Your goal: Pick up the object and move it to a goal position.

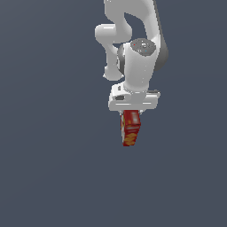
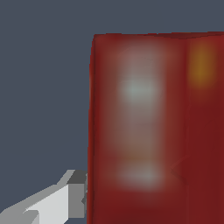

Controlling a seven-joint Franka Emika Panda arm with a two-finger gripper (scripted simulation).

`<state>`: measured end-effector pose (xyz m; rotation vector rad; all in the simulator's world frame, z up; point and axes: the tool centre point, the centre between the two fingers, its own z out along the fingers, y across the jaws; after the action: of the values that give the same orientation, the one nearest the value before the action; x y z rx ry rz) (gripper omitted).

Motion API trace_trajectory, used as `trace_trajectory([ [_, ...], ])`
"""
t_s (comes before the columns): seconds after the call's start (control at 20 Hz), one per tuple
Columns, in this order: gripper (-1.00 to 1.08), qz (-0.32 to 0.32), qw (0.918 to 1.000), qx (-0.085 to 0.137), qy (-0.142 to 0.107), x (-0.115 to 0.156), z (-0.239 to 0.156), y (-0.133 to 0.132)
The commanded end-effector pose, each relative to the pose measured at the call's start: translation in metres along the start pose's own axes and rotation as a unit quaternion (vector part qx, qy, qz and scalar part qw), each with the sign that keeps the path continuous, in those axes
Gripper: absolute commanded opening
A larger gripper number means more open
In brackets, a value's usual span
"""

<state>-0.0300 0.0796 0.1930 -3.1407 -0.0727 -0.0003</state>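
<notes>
White arm (image 1: 135, 48) enters from 12 o'clock in the exterior view, wrist pointing down. Red box (image 1: 131, 128) hangs directly under the tool (image 1: 131, 111), at its 6 o'clock, upright. Tool clamped on box; wrist view shows one finger (image 2: 65, 199) touching the box's side (image 2: 148, 131).

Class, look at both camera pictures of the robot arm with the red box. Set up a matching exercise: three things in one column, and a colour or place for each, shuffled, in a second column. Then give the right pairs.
Things
1. box
2. arm
3. background
4. finger

Descriptions
A. plain dark blue-grey
B. red with yellow-orange print, hanging just below the gripper
C. white, reaching down from the top of the exterior view
D. pale grey, right beside the box's side in the wrist view

Pairs: 1-B, 2-C, 3-A, 4-D
</notes>
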Motion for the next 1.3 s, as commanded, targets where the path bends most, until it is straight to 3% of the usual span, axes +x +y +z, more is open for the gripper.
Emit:
trace_trajectory([
  [0.0,-1.00,0.000,1.0000,0.000,0.000,0.000,0.001,0.000],
  [0.6,-1.00,0.000,1.0000,0.000,0.000,0.000,-0.011,0.000],
  [1.25,-1.00,0.000,1.0000,0.000,0.000,0.006,-0.100,0.000],
])
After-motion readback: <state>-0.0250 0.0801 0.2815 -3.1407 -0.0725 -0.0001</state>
